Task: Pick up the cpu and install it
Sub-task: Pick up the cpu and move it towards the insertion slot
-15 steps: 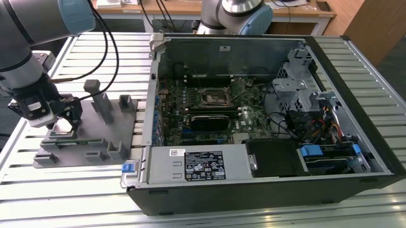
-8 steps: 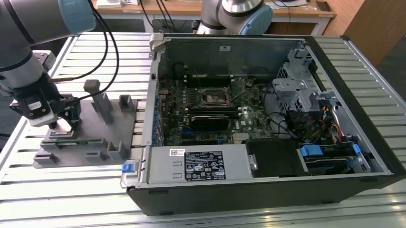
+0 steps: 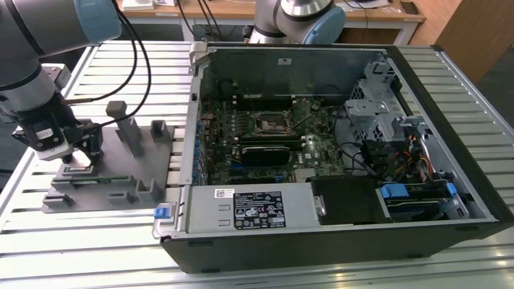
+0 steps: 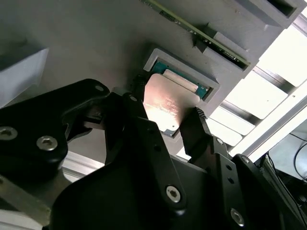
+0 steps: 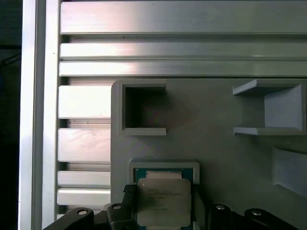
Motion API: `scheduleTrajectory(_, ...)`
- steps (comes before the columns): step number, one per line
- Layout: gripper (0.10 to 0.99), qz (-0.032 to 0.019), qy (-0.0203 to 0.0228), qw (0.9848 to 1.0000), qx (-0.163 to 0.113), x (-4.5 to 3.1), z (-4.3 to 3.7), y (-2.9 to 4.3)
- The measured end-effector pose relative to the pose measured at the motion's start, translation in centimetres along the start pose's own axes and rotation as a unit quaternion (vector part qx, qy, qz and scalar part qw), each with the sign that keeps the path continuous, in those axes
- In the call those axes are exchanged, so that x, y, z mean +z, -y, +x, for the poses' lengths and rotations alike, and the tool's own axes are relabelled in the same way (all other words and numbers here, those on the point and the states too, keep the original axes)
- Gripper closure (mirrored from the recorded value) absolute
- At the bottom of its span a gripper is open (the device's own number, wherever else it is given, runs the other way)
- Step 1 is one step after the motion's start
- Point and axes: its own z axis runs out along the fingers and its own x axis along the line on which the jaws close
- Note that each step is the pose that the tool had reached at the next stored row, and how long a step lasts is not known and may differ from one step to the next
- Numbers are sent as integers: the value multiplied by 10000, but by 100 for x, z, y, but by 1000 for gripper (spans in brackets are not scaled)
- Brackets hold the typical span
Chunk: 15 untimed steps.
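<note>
A grey and pale blue robot arm (image 3: 32, 60) is reaching down at the exterior view's left, over a grey plastic fixture (image 3: 120, 180) that is lying on a slatted aluminium table (image 3: 64, 253). Its black gripper (image 3: 80, 158) is sitting low at the fixture's near left corner. In both wrist views the cpu (image 4: 168, 103) (image 5: 163, 201), a small square chip with a pale silver top and a green rim, is lying in a shallow square pocket of the fixture (image 4: 96, 43) (image 5: 216, 143). The gripper (image 4: 168, 108) (image 5: 162, 194) is straddling it. The two black fingers (image 4: 144, 124) are standing narrowly set, one against each of two opposite edges of the chip, and they appear to be touching it, so the claw is closed on the cpu while the chip is sitting in its pocket. A thin green circuit strip (image 4: 201, 31) is standing on edge in a slot just beside the pocket. An open black computer case (image 3: 337, 238) is filling the centre and right of the exterior view, well apart from the gripper. A square processor socket (image 3: 271, 122) is showing on the green board inside the case. A second robot arm (image 3: 301, 18) is standing at the top centre of the frame, behind the case.
</note>
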Motion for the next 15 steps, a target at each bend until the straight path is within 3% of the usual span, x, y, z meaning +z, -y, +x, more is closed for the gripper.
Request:
scheduleTrajectory(2, 533, 1, -1, 10000, 0, -18, 1, -1)
scheduleTrajectory(3, 475, 1, -1, 10000, 0, -27, 5, 0)
scheduleTrajectory(13, 475, 0, 15, 10000, -1, -19, 42, 0)
scheduleTrajectory(15, 549, 3, 11, 10000, -1, -15, 42, 1)
